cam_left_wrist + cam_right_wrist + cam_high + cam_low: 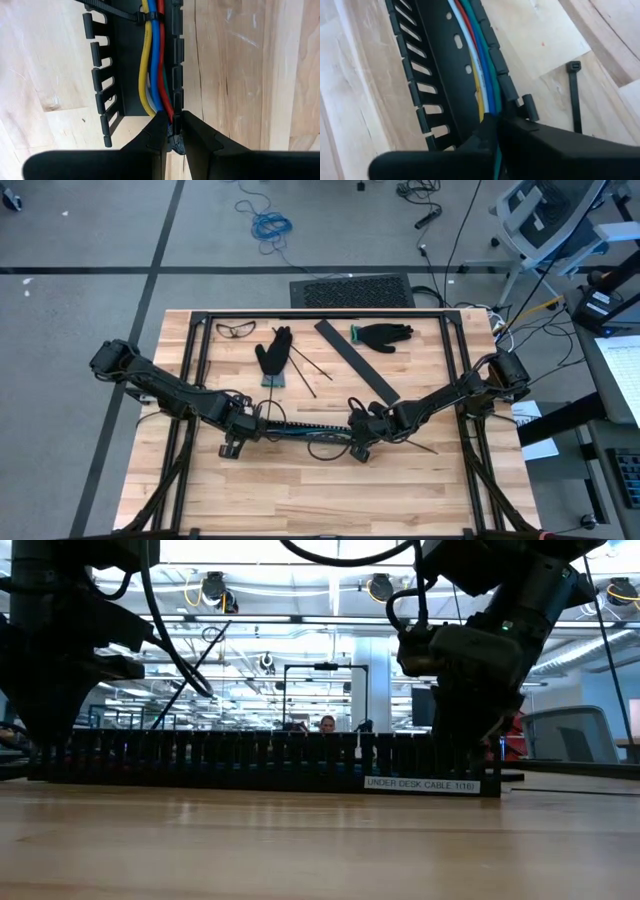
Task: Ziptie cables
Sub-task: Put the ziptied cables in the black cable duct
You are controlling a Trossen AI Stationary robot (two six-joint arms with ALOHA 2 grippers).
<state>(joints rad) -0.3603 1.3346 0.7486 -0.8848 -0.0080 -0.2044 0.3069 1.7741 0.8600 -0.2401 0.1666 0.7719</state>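
From above, the pale wooden desk (300,490) is filling the middle of the picture. The long black slotted plastic tray (300,429) is lying flat across the lower middle. The left claw (236,432) is sitting at its left end and the right claw (362,436) is sitting at its right end. Two black gloves (274,356) are lying in the upper middle, with clear glasses (236,329) to their left, a flat black strip (357,361) slanting beside them, and thin black sticks (310,367) between.

From desk height, the tray (260,765) is stretching across the middle, with a white label (421,783) at the lower right. A person (327,724) is showing far behind.

In the left wrist view, the cables (152,60), thin bendy wires in yellow, blue, green and red, are running down the tray (127,65) in the middle. A black zip tie (120,13) is crossing them near the top. The left claw (173,131) is slightly open over the cables at the bottom.

In the right wrist view, the cables (480,65) are lying in the tray (437,65) from the top middle down. The right claw (496,131) is squeezing together on them at the bottom. A loose black zip tie (575,95) is lying on the desk at the right.
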